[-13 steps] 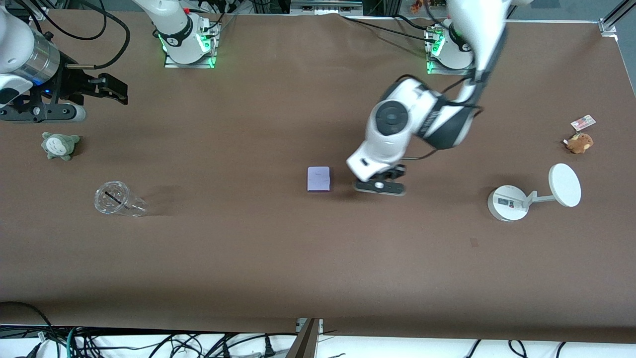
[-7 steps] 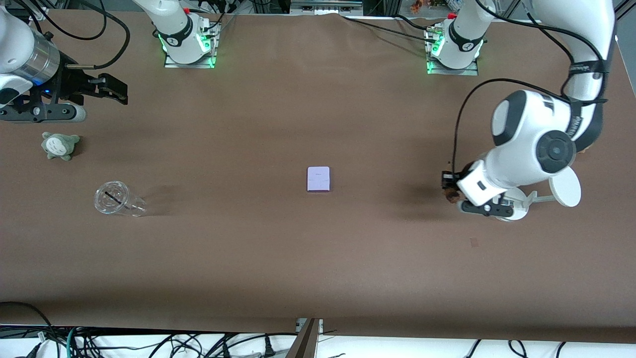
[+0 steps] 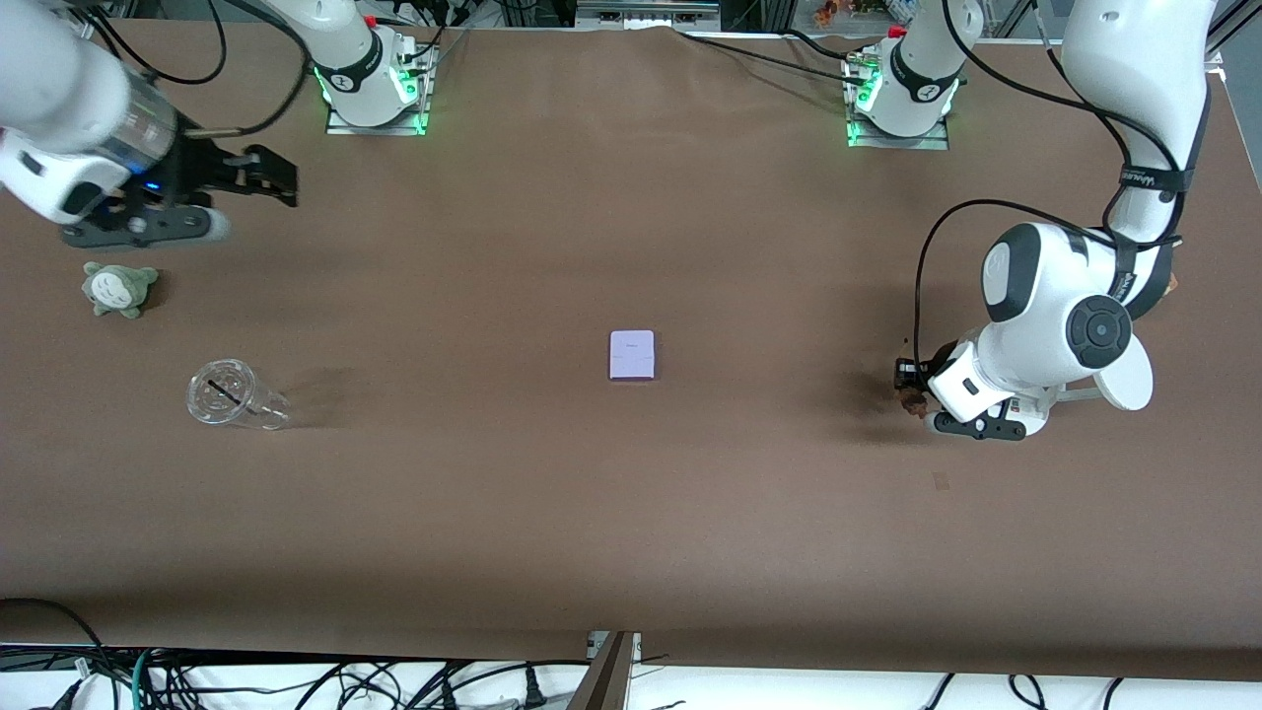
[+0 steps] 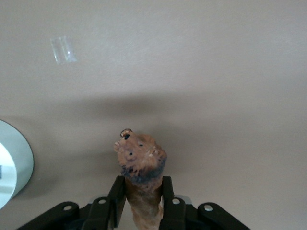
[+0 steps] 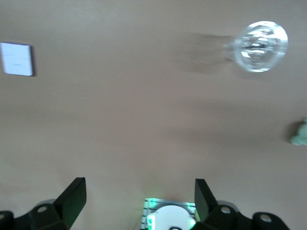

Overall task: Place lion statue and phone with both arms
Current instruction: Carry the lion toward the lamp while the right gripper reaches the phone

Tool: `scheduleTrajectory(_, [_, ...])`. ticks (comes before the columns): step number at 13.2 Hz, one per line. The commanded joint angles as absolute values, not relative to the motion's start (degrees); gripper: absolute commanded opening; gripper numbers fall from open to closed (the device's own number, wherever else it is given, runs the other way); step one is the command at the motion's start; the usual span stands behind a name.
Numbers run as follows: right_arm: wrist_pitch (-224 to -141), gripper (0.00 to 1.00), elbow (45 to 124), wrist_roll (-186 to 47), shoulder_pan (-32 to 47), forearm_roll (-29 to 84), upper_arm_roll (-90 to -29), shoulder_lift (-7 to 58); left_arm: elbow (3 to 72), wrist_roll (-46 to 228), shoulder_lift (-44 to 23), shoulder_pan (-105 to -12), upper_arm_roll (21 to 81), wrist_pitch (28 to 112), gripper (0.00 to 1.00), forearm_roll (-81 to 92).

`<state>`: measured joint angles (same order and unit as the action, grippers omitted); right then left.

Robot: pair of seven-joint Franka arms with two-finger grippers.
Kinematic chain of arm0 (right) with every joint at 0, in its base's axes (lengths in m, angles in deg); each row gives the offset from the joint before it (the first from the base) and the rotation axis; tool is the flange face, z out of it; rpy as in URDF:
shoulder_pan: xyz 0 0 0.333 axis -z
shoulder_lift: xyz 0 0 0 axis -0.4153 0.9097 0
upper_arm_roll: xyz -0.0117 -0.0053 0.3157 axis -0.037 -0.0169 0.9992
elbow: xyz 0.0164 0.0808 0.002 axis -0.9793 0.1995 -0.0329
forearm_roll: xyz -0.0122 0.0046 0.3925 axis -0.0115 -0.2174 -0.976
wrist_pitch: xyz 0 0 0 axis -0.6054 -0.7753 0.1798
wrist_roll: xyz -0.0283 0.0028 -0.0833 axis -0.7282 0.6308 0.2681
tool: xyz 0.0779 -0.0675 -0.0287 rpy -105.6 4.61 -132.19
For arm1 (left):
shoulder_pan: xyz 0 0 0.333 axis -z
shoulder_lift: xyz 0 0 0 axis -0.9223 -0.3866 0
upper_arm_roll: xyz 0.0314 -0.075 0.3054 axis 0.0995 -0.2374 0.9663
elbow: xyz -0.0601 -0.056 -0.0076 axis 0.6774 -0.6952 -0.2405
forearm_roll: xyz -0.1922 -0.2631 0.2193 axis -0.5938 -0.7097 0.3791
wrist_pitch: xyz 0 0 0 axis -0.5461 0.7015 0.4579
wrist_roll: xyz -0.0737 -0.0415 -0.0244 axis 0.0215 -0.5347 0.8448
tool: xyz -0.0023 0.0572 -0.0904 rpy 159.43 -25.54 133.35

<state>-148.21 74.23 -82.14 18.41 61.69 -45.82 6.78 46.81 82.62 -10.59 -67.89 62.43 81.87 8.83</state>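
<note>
Sitting between fingers point(image 4: 117, 198): lion statue point(image 4: 141, 165)

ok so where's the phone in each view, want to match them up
Front view: the phone lies flat mid-table, apart from both arms.
Left wrist view: not in it; only the lion statue in the left pincer.
Right wrist view: the phone sits at the picture's edge.
Shared landmark: the clear cup, in the front and right wrist views.
</note>
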Motion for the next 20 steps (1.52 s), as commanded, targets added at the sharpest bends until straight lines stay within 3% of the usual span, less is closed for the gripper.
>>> scheduleTrajectory(1, [-153.7, 1.0, 74.3, -88.8, 13.8, 59.9, -46.1, 11.0, 53.7, 80.9, -9.3, -69.6, 61.6, 89.7, 0.0, 8.4])
scheduleTrajectory(6, [-166.7, 1.0, 74.1, -106.6, 2.3, 60.3, -46.1, 20.4, 56.7, 80.5, -10.9, -70.2, 61.3, 96.2, 0.01, 8.4])
scheduleTrajectory(8, [-171.3, 1.0, 74.0, -110.1, -1.0, 60.5, -46.1, 24.8, 56.6, 80.4, -11.4, -70.3, 61.3, 96.3, 0.1, 8.3])
scheduleTrajectory(9, [-174.0, 1.0, 73.9, -110.8, -2.6, 60.8, -46.1, 26.7, 56.6, 80.4, -11.7, -70.2, 61.3, 96.3, 0.38, 8.3])
scheduleTrajectory(10, [-176.9, 1.0, 73.9, -111.7, -4.2, 61.0, -46.1, 28.6, 56.6, 80.5, -11.8, -70.2, 61.3, 96.3, 0.54, 8.3])
scheduleTrajectory(11, [-180.1, 1.0, 73.9, -113.7, -5.5, 61.0, -46.1, 30.6, 56.4, 80.5, -11.8, -70.2, 61.3, 96.2, 1.0, 8.3])
scheduleTrajectory(14, [-190.8, 1.0, 72.9, -116.1, -9.1, 61.1, -46.3, 36.9, 55.8, 80.6, -10.8, -70.3, 61.4, 95.2, 1.0, 8.3])
scheduleTrajectory(16, [-193.3, 1.0, 70.5, -118.0, -10.9, 63.5, -46.3, 41.3, 53.9, 81.0, -8.6, -70.3, 61.5, 91.2, 1.0, 8.4])
scheduleTrajectory(20, [-194.7, 1.0, 66.0, -119.1, -12.5, 66.2, -46.3, 47.8, 40.8, 81.1, -7.4, -70.2, 61.9, 72.0, 1.0, 9.5])
